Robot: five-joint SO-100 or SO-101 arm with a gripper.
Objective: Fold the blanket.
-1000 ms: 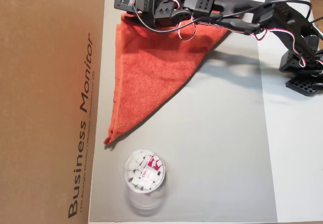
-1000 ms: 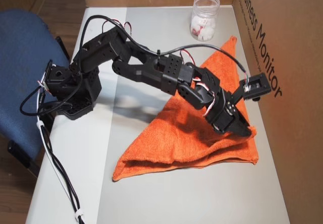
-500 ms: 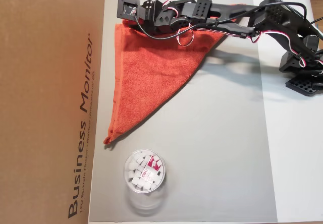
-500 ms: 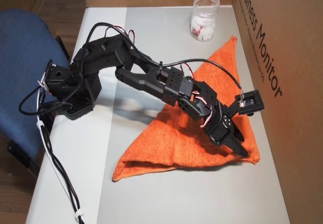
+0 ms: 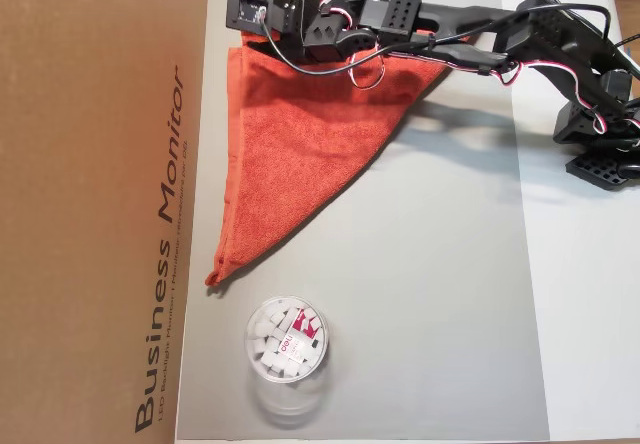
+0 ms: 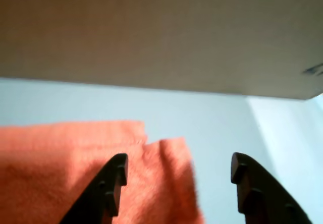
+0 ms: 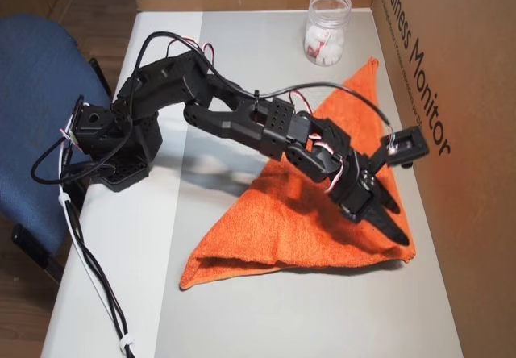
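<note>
The blanket (image 5: 290, 134) is orange-red terry cloth and lies doubled over into a triangle on the grey mat, with one long edge along the cardboard box. It also shows as the blanket (image 7: 274, 229) in an overhead view. My gripper (image 7: 397, 222) hovers just over the triangle's corner nearest the box, jaws spread apart and holding nothing. In the wrist view the gripper (image 6: 179, 163) is open, both black fingers (image 6: 112, 186) framing the layered blanket (image 6: 50, 168) corner below. In an overhead view the gripper (image 5: 252, 36) is mostly hidden under the wrist.
A tall cardboard box (image 5: 100, 204) walls off one side of the mat, close to the fingers (image 7: 379, 205). A clear jar (image 5: 286, 342) of white pieces stands past the blanket's far tip. The arm's base (image 7: 113, 140) sits at the table edge beside a blue chair (image 7: 32, 92).
The gripper stayed over the blanket's corner by the box and its jaws spread. That corner, raised a second ago, now lies flat on the layer beneath.
</note>
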